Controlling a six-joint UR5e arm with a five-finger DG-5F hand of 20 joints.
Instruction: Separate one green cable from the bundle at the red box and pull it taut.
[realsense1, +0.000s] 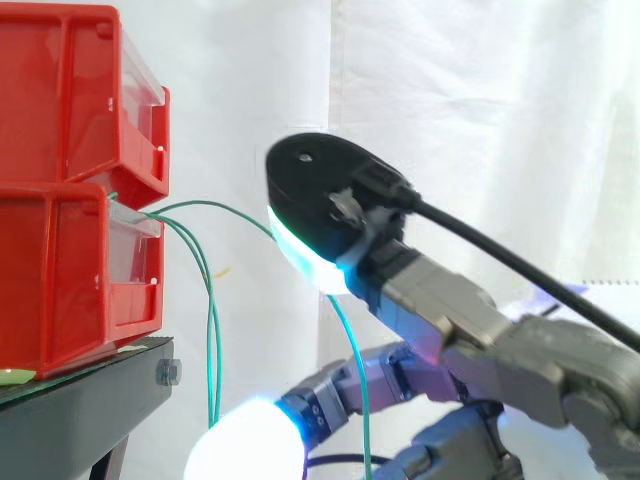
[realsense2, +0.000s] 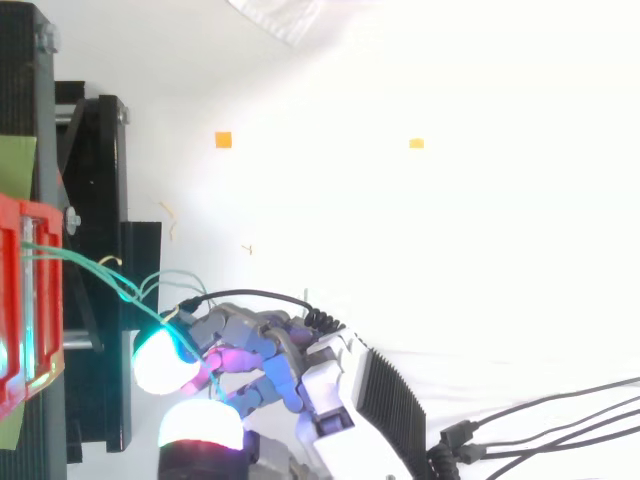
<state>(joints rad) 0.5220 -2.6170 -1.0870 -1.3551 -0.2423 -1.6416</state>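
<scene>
White curtain behind; the robot's hand (realsense1: 450, 310) is partly closed. A thin green cable (realsense1: 200, 204) from the red plastic bins (realsense1: 60, 270) runs unpinched past one fingertip and could slip free.

Side: we look level, close beside the red bins (realsense1: 60, 250).
Top: we look down.
Shared: bins, hand (realsense2: 315, 385).

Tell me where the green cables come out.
In the side view, the green cables come out at the left, between the two stacked red bins, then hang down.
</scene>
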